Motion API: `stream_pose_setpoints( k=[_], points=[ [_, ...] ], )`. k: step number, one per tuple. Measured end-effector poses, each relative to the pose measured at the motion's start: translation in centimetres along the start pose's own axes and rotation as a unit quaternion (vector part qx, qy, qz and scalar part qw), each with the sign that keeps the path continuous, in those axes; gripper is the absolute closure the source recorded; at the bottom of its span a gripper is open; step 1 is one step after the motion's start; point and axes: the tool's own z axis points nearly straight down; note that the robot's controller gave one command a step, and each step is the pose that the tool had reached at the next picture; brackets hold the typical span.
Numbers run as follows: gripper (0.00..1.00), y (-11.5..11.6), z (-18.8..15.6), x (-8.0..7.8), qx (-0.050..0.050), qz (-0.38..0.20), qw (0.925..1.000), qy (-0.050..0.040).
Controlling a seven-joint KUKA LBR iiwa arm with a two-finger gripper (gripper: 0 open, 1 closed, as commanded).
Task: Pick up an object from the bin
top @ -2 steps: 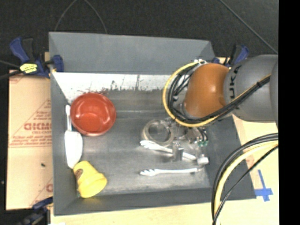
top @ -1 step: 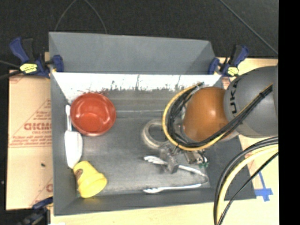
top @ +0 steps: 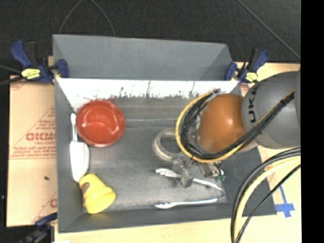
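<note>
My gripper (top: 183,174) is low in the right half of the bin, its fingers down at a white plastic utensil (top: 169,173) lying on the floor there. A clear tape roll (top: 163,144) lies just up and left of the fingers, partly hidden by the cables. Along the front wall lies the other arm of the same white utensil (top: 186,203).
At the left of the bin stand a red bowl (top: 100,122), a white flat piece (top: 79,159) by the left wall and a yellow cup-like toy (top: 96,193) in the front left corner. The arm with its orange cover and cables hangs over the right side.
</note>
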Motion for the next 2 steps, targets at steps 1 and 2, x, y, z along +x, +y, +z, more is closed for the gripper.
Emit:
stream_pose_setpoints(
  k=[1,2],
  points=[
    [1.00,-0.9,-6.9,-1.3,0.002,-0.014,0.9999,-0.0047],
    [1.00,-0.4,-16.9,-1.3,-0.001,-0.016,0.9999,0.0027]
  ],
)
